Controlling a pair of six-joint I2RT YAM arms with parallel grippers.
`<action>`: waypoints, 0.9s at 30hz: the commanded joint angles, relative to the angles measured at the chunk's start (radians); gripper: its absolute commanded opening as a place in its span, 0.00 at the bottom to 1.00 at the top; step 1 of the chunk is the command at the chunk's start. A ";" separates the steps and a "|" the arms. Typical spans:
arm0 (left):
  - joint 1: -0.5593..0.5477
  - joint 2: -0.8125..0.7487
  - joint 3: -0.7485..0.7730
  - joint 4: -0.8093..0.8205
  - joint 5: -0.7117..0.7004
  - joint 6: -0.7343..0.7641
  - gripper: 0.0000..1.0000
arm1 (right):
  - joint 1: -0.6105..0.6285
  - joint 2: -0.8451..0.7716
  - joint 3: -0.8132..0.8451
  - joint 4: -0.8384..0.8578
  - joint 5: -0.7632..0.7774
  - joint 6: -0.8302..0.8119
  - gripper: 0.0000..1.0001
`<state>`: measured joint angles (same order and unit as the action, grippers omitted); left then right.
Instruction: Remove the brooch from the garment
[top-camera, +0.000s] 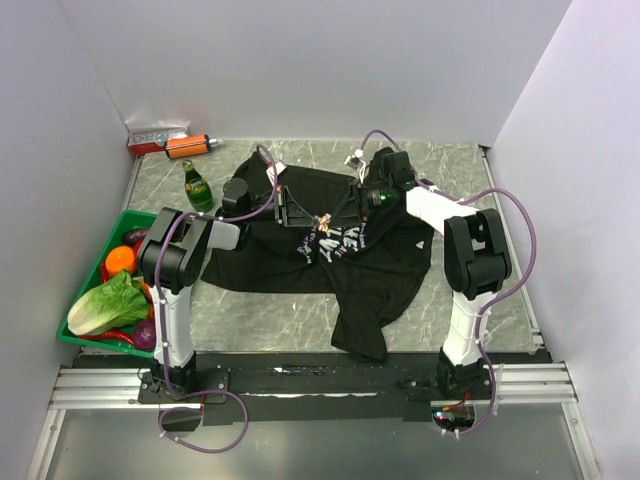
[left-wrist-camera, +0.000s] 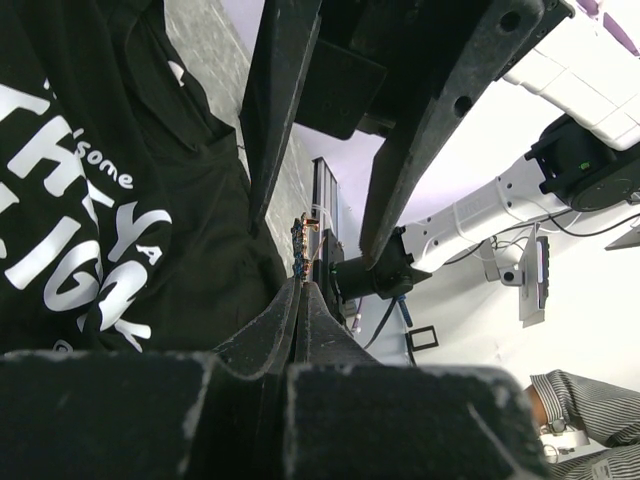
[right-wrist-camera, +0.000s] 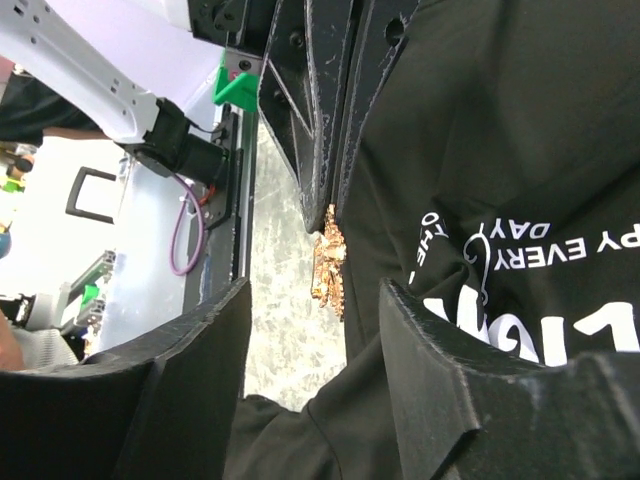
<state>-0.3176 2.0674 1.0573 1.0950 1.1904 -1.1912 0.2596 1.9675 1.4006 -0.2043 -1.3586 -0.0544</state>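
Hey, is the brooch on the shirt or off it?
Off. The brooch is held in the left gripper's fingertips above the black T-shirt, apart from it.

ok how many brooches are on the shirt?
0 in view. The brooch is in the left gripper's fingertips, above the black T-shirt. Folds or the underside could hide one.

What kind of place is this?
Probably a robot test lab: a walled tabletop, the left arm and right arm bolted to a rail, and practice props like a black T-shirt and a green bin holding lettuce.
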 joint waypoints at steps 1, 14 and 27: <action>-0.003 -0.038 0.044 0.059 0.002 -0.001 0.01 | 0.013 -0.070 0.012 -0.046 -0.007 -0.068 0.58; -0.005 -0.053 0.027 0.051 -0.002 0.010 0.01 | 0.052 -0.059 -0.003 0.029 0.032 0.039 0.50; -0.003 -0.052 0.030 0.069 0.003 0.005 0.01 | 0.050 -0.030 -0.002 0.091 0.033 0.125 0.36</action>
<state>-0.3180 2.0670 1.0672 1.0962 1.1885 -1.1923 0.3054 1.9648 1.3983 -0.1608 -1.3209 0.0513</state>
